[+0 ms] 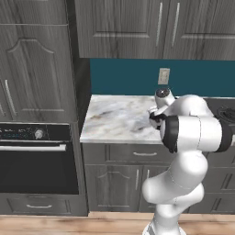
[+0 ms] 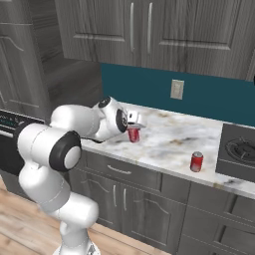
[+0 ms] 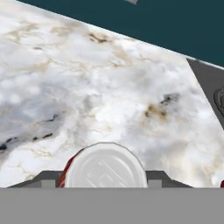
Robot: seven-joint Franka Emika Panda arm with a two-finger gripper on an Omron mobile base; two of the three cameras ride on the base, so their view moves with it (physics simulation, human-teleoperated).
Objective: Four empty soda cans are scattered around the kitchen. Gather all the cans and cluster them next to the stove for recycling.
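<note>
Claw [image 2: 133, 126] clamped on red can [image 2: 133, 134] mid-frame over marble bench [image 2: 169, 142]; 2nd red can [image 2: 196, 162] lower right, near stove [image 2: 239, 152]

Glossy veined marble counter [image 2: 174, 142], shiny metal-topped can [image 3: 105, 168], woodgrain cabinets [image 1: 41, 69]

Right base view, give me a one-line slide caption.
Gripper shut on a red soda can above the marble counter; another can waits beside the stove.

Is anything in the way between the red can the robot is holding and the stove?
Nothing blocks it. The gripper holds a red can; bare marble counter runs to the stove. Another red can stands near the front edge, beside the stove.
</note>
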